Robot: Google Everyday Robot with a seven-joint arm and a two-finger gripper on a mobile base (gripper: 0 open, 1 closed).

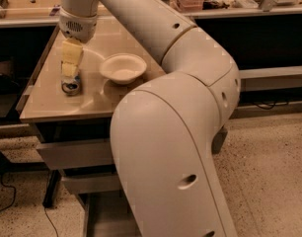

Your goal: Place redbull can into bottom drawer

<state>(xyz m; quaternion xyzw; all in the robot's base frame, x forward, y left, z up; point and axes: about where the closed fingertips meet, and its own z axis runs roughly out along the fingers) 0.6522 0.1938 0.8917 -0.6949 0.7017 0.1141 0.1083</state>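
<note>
The redbull can (pixel 71 86) lies on its side near the left edge of the tan table top (pixel 47 102), its silver end facing me. My gripper (pixel 71 65) hangs straight down over the can and covers its far part; I cannot tell whether it touches the can. The bottom drawer (pixel 99 216) is pulled out under the table, low in the view, and its grey floor shows left of my arm. The arm hides most of it.
A white bowl (pixel 123 68) stands on the table just right of the can. My large arm (pixel 180 132) fills the middle of the view and hides the table's right part. Two upper drawers (pixel 74 154) are closed. A counter (pixel 230 9) runs behind.
</note>
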